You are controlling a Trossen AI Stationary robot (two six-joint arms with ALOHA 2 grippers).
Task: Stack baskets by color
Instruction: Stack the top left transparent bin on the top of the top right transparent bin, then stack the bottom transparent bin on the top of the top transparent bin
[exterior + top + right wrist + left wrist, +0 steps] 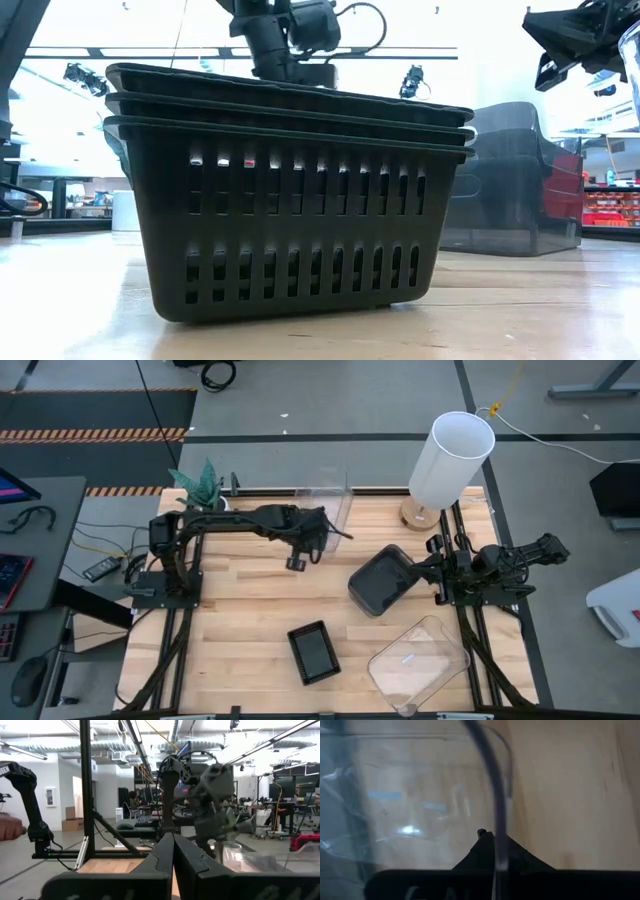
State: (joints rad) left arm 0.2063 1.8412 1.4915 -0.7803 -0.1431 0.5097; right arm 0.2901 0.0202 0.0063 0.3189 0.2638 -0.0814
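Observation:
My left gripper (318, 540) (495, 842) is shut on a clear basket (328, 505) over the far middle of the table. A second clear basket (420, 663) lies near the front right. Smoky dark grey baskets (383, 578) (515, 180) sit nested right of centre. Three black mesh baskets (314, 652) (290, 200) are nested near the front middle, resting on their base. My right gripper (440, 565) (173, 847) is shut, with nothing in it, above its base at the table's right side. My left gripper holds the clear basket by its side wall at the rim (499, 827), which runs between the two fingers. The fingers slant steeply down from the table's left side. The basket sits tilted; I cannot tell whether its lower part touches the table.
A tall white lamp (450, 460) stands at the far right and a small potted plant (205, 485) at the far left. Bare wood (240, 610) stretches between the left arm's base and the black baskets.

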